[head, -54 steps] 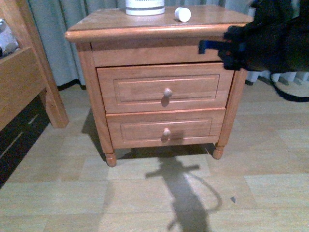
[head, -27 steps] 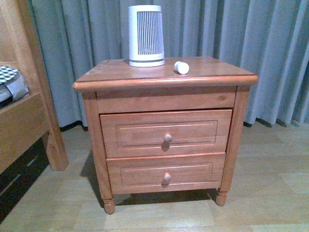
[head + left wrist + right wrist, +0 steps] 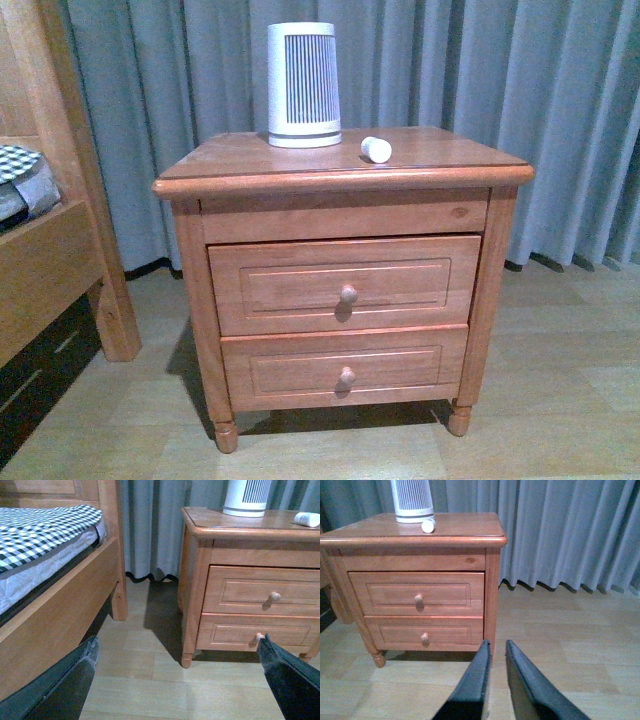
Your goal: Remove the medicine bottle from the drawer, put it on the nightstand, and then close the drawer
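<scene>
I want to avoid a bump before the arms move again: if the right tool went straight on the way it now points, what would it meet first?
Probably the nightstand: the right tool, its fingers nearly together, points toward the front corner post beside the lower drawer. Bare floor lies between. Depth is unclear, so it might slip past toward the curtain.

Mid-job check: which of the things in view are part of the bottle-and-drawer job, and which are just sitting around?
Part of the job:
- medicine bottle, lying on its side on the nightstand top
- upper drawer, shut
- nightstand

Just there:
- white ribbed device, upright on the nightstand
- lower drawer, shut
- bed frame with checked mattress
- curtain
</scene>
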